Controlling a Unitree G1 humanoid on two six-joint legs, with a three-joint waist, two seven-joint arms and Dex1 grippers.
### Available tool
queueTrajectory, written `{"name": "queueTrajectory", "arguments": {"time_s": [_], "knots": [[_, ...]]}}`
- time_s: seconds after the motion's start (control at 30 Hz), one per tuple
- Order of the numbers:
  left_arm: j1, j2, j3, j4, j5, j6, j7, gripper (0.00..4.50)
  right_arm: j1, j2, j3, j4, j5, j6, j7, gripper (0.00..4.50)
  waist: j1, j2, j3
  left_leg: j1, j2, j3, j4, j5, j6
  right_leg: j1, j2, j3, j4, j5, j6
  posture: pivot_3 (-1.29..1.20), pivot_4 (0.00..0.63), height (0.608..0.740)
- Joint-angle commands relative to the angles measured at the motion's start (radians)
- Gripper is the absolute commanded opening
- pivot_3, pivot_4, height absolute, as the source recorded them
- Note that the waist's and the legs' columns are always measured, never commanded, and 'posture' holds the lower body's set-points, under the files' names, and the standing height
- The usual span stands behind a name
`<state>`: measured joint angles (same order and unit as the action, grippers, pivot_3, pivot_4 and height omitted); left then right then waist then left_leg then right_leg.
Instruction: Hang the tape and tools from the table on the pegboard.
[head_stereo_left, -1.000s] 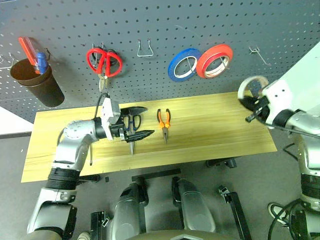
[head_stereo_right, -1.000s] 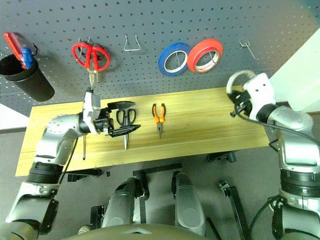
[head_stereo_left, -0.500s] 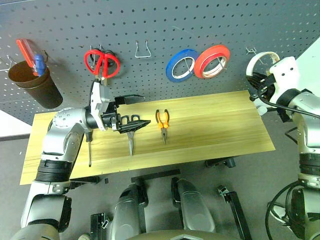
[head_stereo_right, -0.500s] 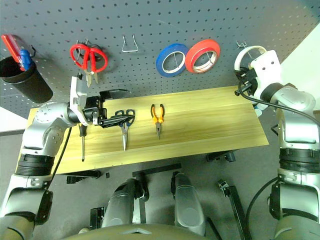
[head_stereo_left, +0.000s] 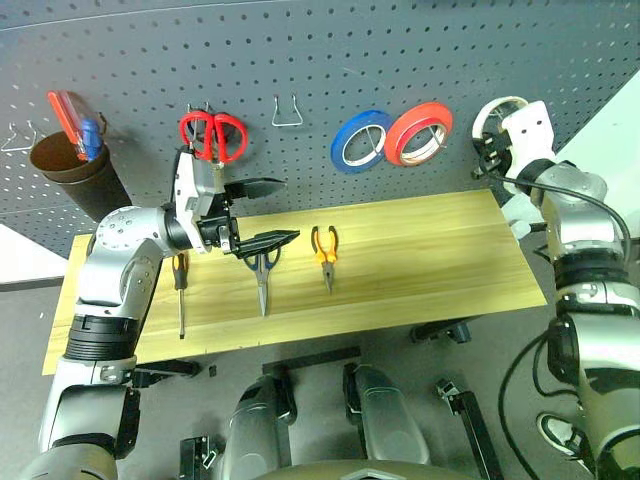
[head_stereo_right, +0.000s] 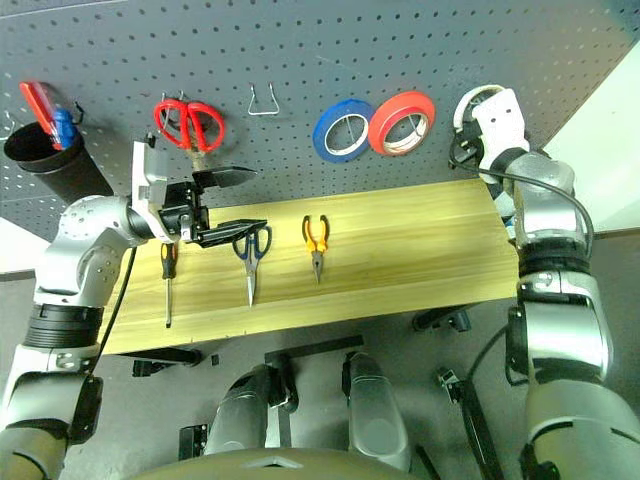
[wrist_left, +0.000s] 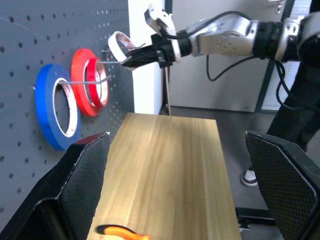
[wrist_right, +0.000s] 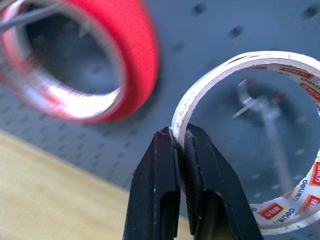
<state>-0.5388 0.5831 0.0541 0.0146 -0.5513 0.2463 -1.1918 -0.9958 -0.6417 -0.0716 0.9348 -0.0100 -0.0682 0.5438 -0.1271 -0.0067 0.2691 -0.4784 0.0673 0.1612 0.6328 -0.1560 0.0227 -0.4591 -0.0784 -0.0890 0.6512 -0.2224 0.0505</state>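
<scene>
A dark grey pegboard (head_stereo_left: 320, 60) rose behind the far edge of a long table (head_stereo_left: 430, 260) of pale yellowish planks. On the board hung red-handled scissors (head_stereo_left: 212, 136), an empty wire hook (head_stereo_left: 288, 110), a blue roll (head_stereo_left: 361, 141) and a red roll (head_stereo_left: 418, 132), with a dark cup (head_stereo_left: 75, 175) of pens near the left end.

The right gripper (wrist_right: 181, 145) was pinched shut on the rim of the tape (head_stereo_left: 492, 120), the thin off-white ring, and held it up against the board just past the red roll, above the table's far right corner. In the right wrist view a bare metal hook (wrist_right: 262, 107) showed through the ring's opening, directly beyond it, its prong pointing out from the board. That is the relation the hanging seems to turn on: the ring's hole faced the board and the hook lay on its far side, so the tape would probably need carrying onward until the prong passes through. Whether the ring already touched the hook could not be told.

The left gripper (head_stereo_left: 255, 213) hung with its fingers wide apart and empty, above the table's far-left part, pointing towards the right end. Beneath it lay the dark-handled scissors (head_stereo_left: 262, 275), with the pliers (head_stereo_left: 325, 250) beside them towards the middle and the screwdriver (head_stereo_left: 180, 295) nearer the left edge, all three lying with their long axes across the table's width. The left arm is the nearer one to these.
</scene>
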Motion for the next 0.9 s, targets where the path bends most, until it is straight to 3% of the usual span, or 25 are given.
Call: {"name": "queueTrajectory", "arguments": {"time_s": [0.03,0.27,0.4,0.7,0.9], "knots": [[0.029,0.006,0.023,-0.057,0.001,-0.018,0.018,4.5,-0.074,0.011,0.001,0.104,-0.02,-0.083,-0.032,0.79,0.0,0.0,-0.006,0.0,0.0,0.0,0.0,0.0,0.0,0.0,0.0,0.0,0.0,0.0,0.0,-0.12,0.122,0.73],[0.056,0.005,0.031,-0.052,0.005,-0.04,0.038,4.5,-0.072,-0.001,0.015,0.099,-0.014,-0.118,0.079,3.3,0.006,0.0,-0.016,0.001,0.0,0.0,0.002,0.0,0.0,0.001,0.0,0.0,0.003,0.0,0.001,-0.1,0.099,0.73],[0.06,0.001,0.031,-0.056,0.0,-0.034,0.054,4.5,-0.022,-0.053,0.012,-0.025,0.02,-0.012,0.212,4.48,0.01,0.001,-0.028,0.001,0.0,0.0,0.002,0.0,0.0,0.001,-0.001,0.0,0.003,0.0,0.001,-0.11,0.099,0.73],[0.132,0.029,-0.009,0.0,0.062,-0.069,-0.004,4.5,0.28,-0.178,0.011,-0.458,0.09,0.305,0.422,4.48,0.031,0.003,-0.058,0.002,0.0,-0.001,0.003,-0.001,0.001,0.002,-0.001,0.0,0.003,0.0,0.001,-0.15,0.1,0.73],[0.197,0.019,-0.009,-0.028,0.027,-0.03,-0.044,4.5,0.39,-0.196,0.009,-0.655,0.158,0.585,0.456,4.48,0.03,0.005,-0.071,0.002,0.001,-0.003,0.006,-0.004,0.005,0.002,-0.002,0.0,0.003,0.0,0.001,-0.18,0.095,0.73]]}}
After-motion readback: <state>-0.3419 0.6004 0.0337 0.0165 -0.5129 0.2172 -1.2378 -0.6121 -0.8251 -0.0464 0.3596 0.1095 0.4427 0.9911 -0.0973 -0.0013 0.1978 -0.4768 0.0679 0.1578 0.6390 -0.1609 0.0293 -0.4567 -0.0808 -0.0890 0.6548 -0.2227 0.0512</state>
